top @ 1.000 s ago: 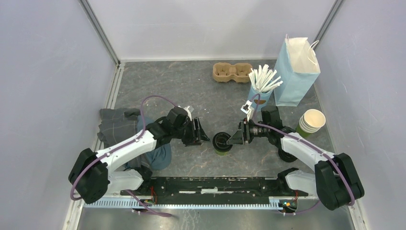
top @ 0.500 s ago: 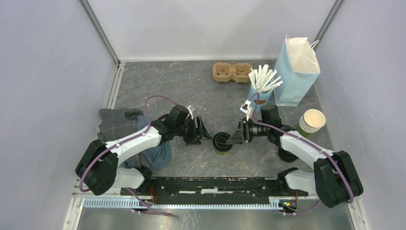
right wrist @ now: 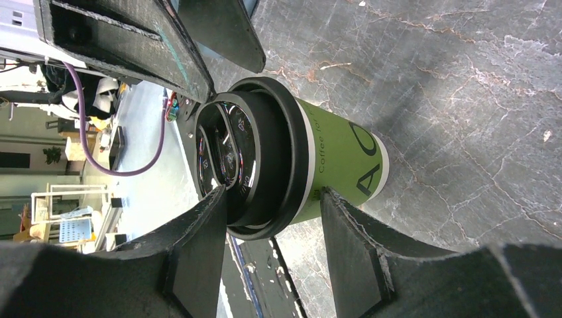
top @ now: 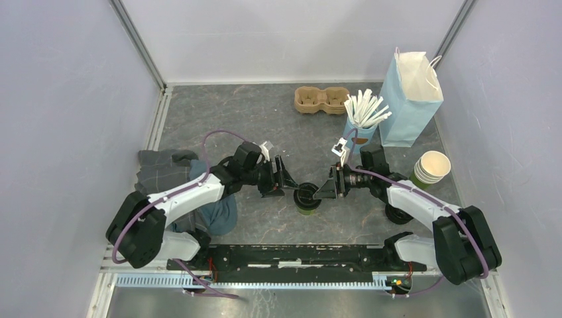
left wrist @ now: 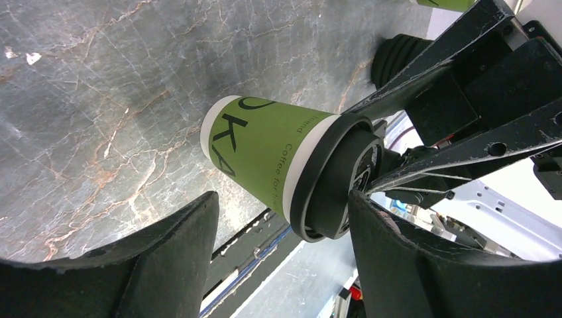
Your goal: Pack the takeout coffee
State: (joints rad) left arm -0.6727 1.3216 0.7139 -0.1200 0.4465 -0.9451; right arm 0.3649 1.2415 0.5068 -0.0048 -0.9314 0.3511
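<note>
A crumpled grey cloth [top: 162, 173] lay at the left middle of the top view, partly under the left arm, on the dark marbled table [top: 265, 119].

The left gripper [top: 289, 183] sat just left of centre. Its jaws were spread wide and released, with the cup's lid between the pads. In the left wrist view, both black fingers [left wrist: 166, 258] stood clear of the cup, one on each side.

The takeout coffee, a dark-green paper cup with a round black plastic lid [top: 306, 197], stood upright on the table at lower centre, between the two grippers.

The right gripper [top: 325, 190] met the cup from the right. It was clenched on the cup at the lid, and the right wrist view showed a finger against each side.

A brown moulded-cardboard cup carrier [top: 321, 99] lay at upper centre. To its right stood a light-blue cup of white sticks [top: 360, 129], then a tall light-blue paper bag [top: 412, 93], open at the top. A stack of lidless green cups [top: 431, 167] stood at the right middle, near the wall.
</note>
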